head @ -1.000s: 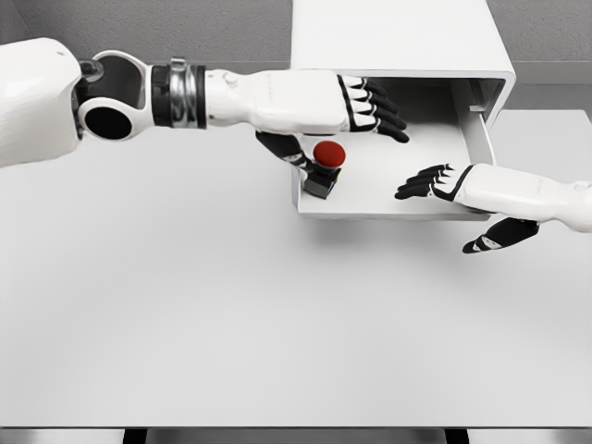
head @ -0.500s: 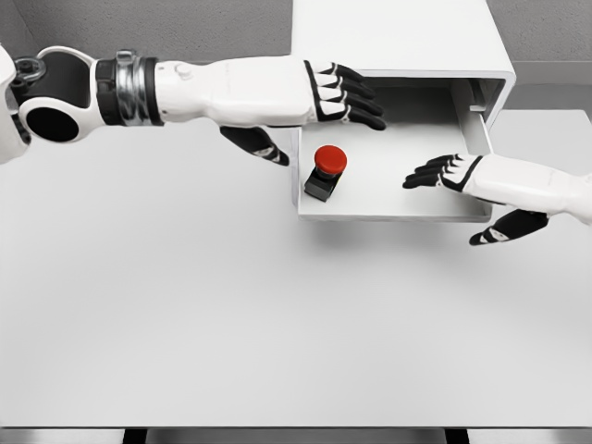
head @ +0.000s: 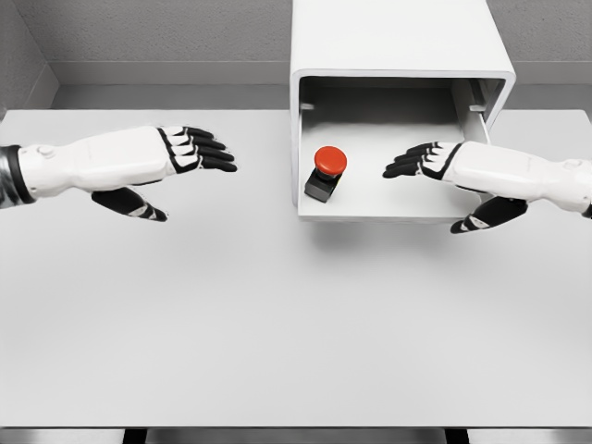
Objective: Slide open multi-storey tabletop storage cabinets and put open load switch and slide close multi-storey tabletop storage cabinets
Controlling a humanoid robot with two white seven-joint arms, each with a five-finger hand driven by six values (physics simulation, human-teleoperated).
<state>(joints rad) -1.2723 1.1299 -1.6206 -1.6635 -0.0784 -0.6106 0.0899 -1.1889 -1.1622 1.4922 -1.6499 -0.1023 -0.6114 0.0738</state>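
A white cabinet (head: pixel 398 37) stands at the back of the table, its drawer (head: pixel 388 211) pulled out toward me. Inside the drawer, at its left, sits the load switch (head: pixel 326 172), a black box with a red round button on top. Nothing touches the switch. My left hand (head: pixel 190 162) hovers over the table well left of the drawer, fingers stretched flat and holding nothing. My right hand (head: pixel 435 176) reaches in over the drawer's right half, fingers extended above the drawer floor and thumb below the front edge. It holds nothing.
The white table (head: pixel 277 324) stretches wide in front of the cabinet, its front edge at the bottom of the view. A grey wall runs behind the cabinet.
My left hand has let go of the switch and drawn back leftward out of the drawer. My right hand has shifted slightly left and up over the drawer.
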